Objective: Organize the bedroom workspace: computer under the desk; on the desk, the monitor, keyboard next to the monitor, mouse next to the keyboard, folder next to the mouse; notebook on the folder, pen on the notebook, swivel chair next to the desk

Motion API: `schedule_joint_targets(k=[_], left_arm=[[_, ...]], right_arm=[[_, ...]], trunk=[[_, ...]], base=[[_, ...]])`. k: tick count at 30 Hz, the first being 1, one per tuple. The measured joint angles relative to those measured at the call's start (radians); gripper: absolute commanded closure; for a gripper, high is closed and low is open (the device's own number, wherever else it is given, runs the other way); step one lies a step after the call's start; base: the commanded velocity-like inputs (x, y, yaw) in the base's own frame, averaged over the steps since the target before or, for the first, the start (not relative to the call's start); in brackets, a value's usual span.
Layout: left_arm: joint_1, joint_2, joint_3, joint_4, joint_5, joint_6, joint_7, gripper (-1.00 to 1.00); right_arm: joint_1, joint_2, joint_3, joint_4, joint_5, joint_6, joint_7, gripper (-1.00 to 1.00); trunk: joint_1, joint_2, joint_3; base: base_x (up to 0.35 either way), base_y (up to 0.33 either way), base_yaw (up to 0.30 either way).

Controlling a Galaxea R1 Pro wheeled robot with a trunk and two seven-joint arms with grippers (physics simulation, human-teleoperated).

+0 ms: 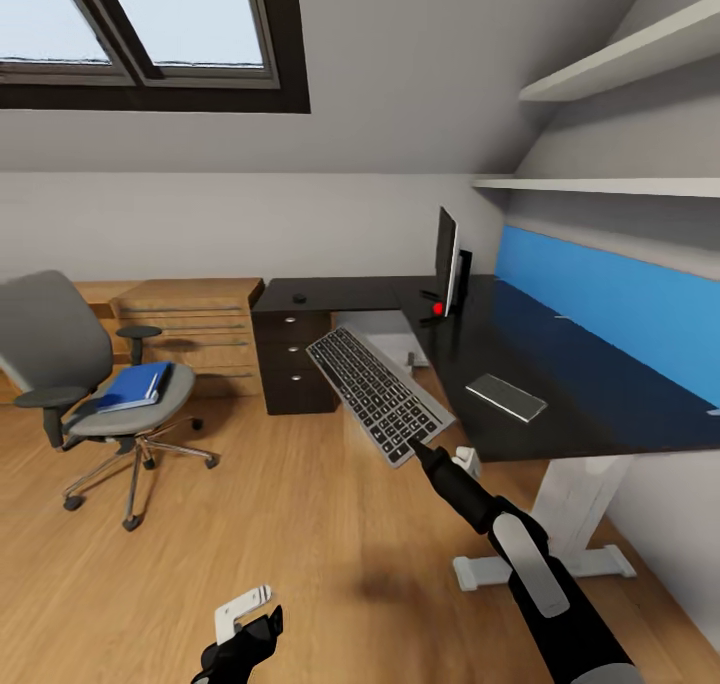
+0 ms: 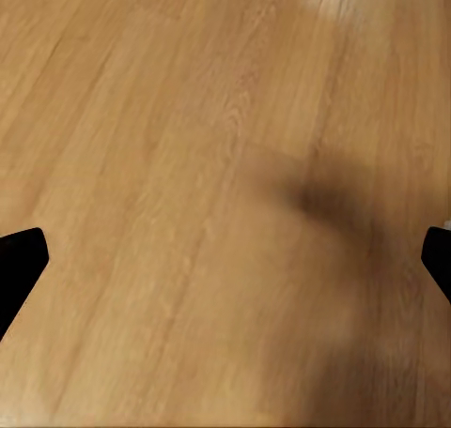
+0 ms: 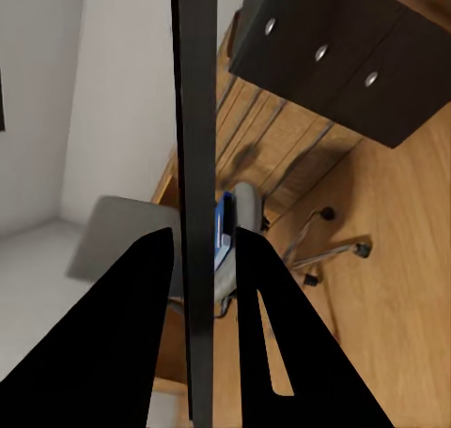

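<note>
Keyboard [image 1: 378, 394] is up in the air, tilted, held at its near corner by the right fingers [image 1: 418, 452], which squeeze its thin edge. It hangs just beside the black surface [image 1: 560, 384], not on it. The monitor [image 1: 446, 262] stands on the surface. The blue folder [image 1: 133, 386] lies on the swivel chair [image 1: 90, 384]. The left fingers [image 2: 19, 268] are spread wide above the wooden floor [image 2: 188, 165], holding nothing.

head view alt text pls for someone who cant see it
The right gripper holds the keyboard in the air beside the black desk, where the monitor stands. To the left, a blue folder lies on the swivel chair.
</note>
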Motion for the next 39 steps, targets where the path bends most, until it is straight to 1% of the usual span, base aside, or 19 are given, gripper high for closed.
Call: schedule_joint_targets(k=[6,7,8,10,11,13,14,15,17,18,19,22,24,26,29,30,33,37,39], left_arm=[[0.000,0.002,0.000,0.002,0.000,-0.002,-0.003,-1.00],[0.000,0.002,0.000,0.002,0.000,-0.002,-0.004,-1.00],[0.000,0.002,0.000,0.002,0.000,-0.002,-0.005,-1.00],[0.000,0.003,0.002,0.004,0.000,-0.003,-0.005,-1.00],[0.000,0.003,0.005,0.006,0.000,-0.003,-0.005,-1.00],[0.000,0.005,0.007,0.009,0.000,-0.002,-0.004,-1.00],[0.000,0.012,0.009,0.021,0.000,-0.002,-0.003,-1.00],[0.000,0.018,0.010,0.033,0.000,-0.002,-0.003,-1.00],[0.000,0.026,0.011,0.063,0.000,-0.002,-0.003,-1.00],[0.000,0.031,0.011,0.089,0.000,-0.002,-0.003,-1.00],[0.000,0.034,0.011,0.106,0.000,-0.002,-0.003,-1.00],[0.000,0.039,0.010,0.139,-0.001,-0.003,-0.003,-1.00],[0.000,0.043,0.010,0.161,-0.001,-0.003,-0.003,-1.00],[0.000,0.046,0.009,0.194,-0.001,-0.003,-0.002,-1.00],[0.000,0.053,0.010,0.215,-0.001,-0.004,-0.001,-1.00],[0.000,0.062,0.010,0.223,-0.001,-0.013,-0.002,-1.00],[0.000,0.086,0.010,0.265,0.002,-0.080,-0.006,-1.00],[0.000,0.096,0.011,0.311,0.004,-0.162,-0.009,-1.00],[0.000,0.107,0.012,0.340,0.005,-0.210,-0.009,-1.00]], right_arm=[[0.000,0.004,0.001,0.013,0.066,-0.013,-0.019,1.00],[0.000,0.004,0.001,0.019,0.089,-0.031,-0.035,1.00],[0.000,0.005,0.003,0.024,0.098,-0.043,-0.046,1.00],[0.000,0.006,0.004,0.043,0.156,-0.104,-0.101,1.00],[0.000,0.016,0.016,0.054,0.220,-0.171,-0.156,1.00],[0.000,0.041,0.039,0.059,0.282,-0.235,-0.188,1.00],[0.000,0.062,0.063,0.076,0.367,-0.282,-0.202,1.00],[0.000,0.070,0.075,0.096,0.428,-0.303,-0.206,1.00],[0.000,0.078,0.089,0.135,0.545,-0.339,-0.209,1.00],[0.000,0.080,0.094,0.159,0.624,-0.364,-0.210,1.00],[0.000,0.081,0.095,0.173,0.664,-0.376,-0.211,1.00],[0.000,0.082,0.096,0.198,0.709,-0.390,-0.211,1.00],[0.000,0.083,0.098,0.216,0.726,-0.395,-0.210,1.00],[0.000,0.082,0.121,0.243,0.741,-0.398,-0.210,1.00],[0.000,0.081,0.150,0.255,0.761,-0.399,-0.211,1.00],[0.001,0.078,0.160,0.269,0.774,-0.398,-0.215,1.00],[0.009,0.074,0.164,0.294,0.784,-0.398,-0.226,1.00],[0.033,0.073,0.165,0.316,0.794,-0.399,-0.241,1.00],[0.082,0.073,0.164,0.357,0.801,-0.409,-0.256,1.00]], trunk=[[0.000,0.000,0.000],[0.000,0.000,0.000],[0.000,0.000,0.000],[-0.007,0.014,0.006],[-0.011,0.021,0.009],[-0.019,0.035,0.016],[-0.023,0.042,0.019],[-0.027,0.049,0.022],[-0.034,0.063,0.028],[-0.038,0.070,0.031],[-0.042,0.077,0.034],[-0.053,0.098,0.044],[-0.061,0.112,0.050],[-0.069,0.126,0.056],[-0.080,0.147,0.066],[-0.084,0.154,0.069],[-0.096,0.175,0.078],[-0.111,0.203,0.091],[-0.119,0.217,0.097]], base=[[0.015,0.064,0.000],[0.004,0.018,0.000],[0.003,0.011,0.000],[0.001,0.005,0.000],[0.000,0.002,0.000],[0.000,0.001,0.000],[0.000,0.000,0.000],[0.000,0.000,0.000],[0.000,0.000,0.000],[0.000,0.000,0.000],[0.000,0.000,0.000],[0.000,0.000,0.000],[0.000,0.000,0.000],[0.000,0.000,0.000],[0.000,0.000,0.000],[0.000,0.000,0.000],[0.000,0.000,0.000],[0.000,0.000,0.000],[0.000,0.000,0.000]])
